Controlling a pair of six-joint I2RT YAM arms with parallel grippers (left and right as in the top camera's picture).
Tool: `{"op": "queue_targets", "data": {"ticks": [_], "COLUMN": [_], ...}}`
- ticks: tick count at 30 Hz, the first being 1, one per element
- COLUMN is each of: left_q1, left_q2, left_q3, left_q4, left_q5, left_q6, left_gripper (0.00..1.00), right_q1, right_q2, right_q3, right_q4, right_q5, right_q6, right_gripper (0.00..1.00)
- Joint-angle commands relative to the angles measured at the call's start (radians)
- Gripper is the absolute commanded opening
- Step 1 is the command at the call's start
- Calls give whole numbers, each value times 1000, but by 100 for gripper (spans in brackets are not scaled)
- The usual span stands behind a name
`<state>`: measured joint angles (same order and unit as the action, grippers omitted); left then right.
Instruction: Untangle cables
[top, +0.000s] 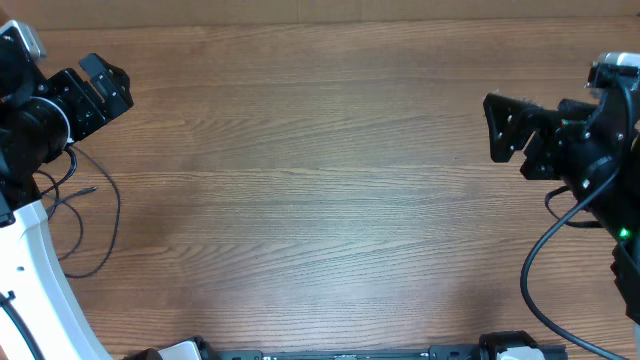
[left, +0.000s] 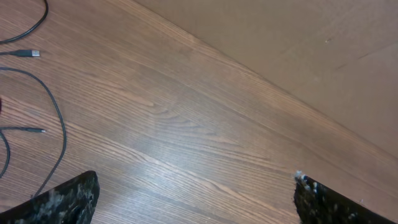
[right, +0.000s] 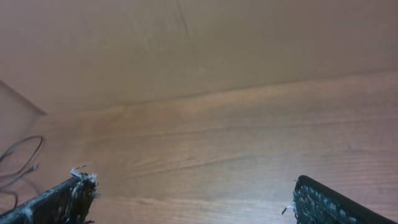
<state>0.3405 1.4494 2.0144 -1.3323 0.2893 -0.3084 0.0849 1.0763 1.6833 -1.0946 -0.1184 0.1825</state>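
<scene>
The cables (top: 88, 212) are thin black cords lying in loose loops at the table's left edge, partly hidden under my left arm. In the left wrist view the cables (left: 57, 118) curve at the upper left, with one silvery plug (left: 29, 54) and one thin plug tip (left: 38, 130) showing. The right wrist view catches the cables (right: 20, 160) small at its far left. My left gripper (top: 102, 84) hangs open at the back left, just behind the cords, holding nothing. My right gripper (top: 494, 128) stands open at the far right, far from them.
A thick black robot cable (top: 535, 262) loops down from the right arm. Arm bases (top: 510, 348) sit along the front edge. A brown wall (left: 298, 43) rises behind the wooden table (top: 320, 200).
</scene>
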Motion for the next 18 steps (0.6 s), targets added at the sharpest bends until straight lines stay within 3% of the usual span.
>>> {"op": "queue_targets", "data": {"ticks": [1,7,14,18], "left_q1": [-3,-3,-3,-3], "left_q2": [2,2,2,2], "left_q3": [-2,-2,-2,-2], "left_q4": [0,0,0,0], "left_q5": [15,15,15,15], "left_q6": [-6,-6,-6,-6], "left_gripper": [99,100,100,100], "right_q1": [-2,-2,-46,-77], "right_q2": [-16,-128,-438,-631], "right_q3": [15,-216,-842,-1138], "right_q4": [47,323,837,975], "right_q5": [39,40,39,40], "right_q6": [-5,-5,-5,-5], "right_gripper": [100,100,100,100]}}
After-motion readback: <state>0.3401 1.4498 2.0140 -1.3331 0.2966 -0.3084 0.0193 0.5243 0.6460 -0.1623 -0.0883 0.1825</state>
